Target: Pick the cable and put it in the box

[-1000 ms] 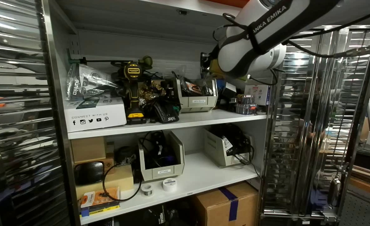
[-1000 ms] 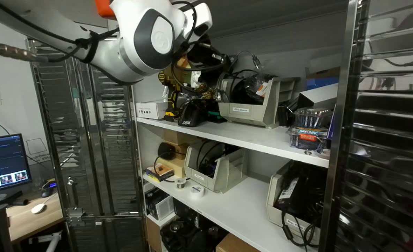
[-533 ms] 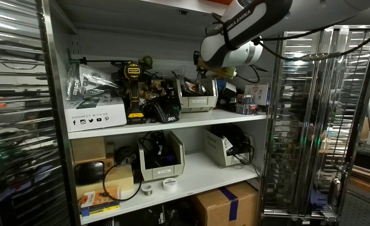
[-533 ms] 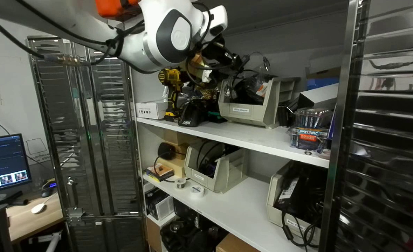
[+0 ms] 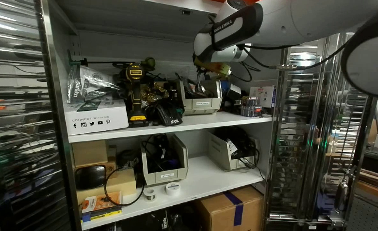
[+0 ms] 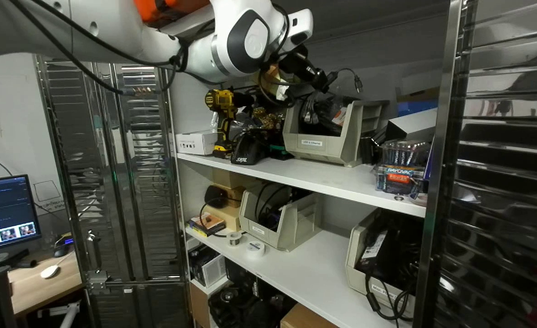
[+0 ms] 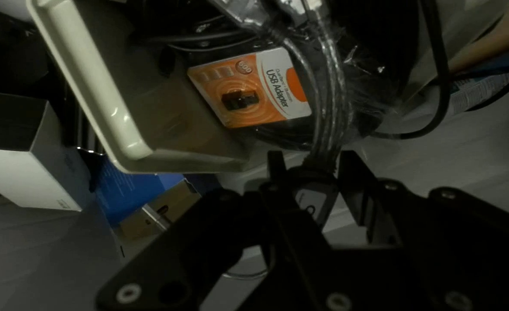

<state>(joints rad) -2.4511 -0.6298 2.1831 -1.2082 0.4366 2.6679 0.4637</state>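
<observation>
Only partly visible: the cable (image 7: 331,114) in the grip of the tool (image 7: 311,160).

My arm (image 6: 202,59) reaches deeper into the cabinet (image 5: 112,41). My gripper (image 7: 312,164) advances with it, carrying the cable (image 7: 330,108). In an exterior view, the cable's hanging strands (image 6: 311,114) shift right, from the left edge of the bin (image 6: 327,148) to line up with its opening; the raised plug (image 6: 358,84) shifts right likewise. A rounded arm section (image 5: 371,64) enters both exterior views at the edge.
</observation>
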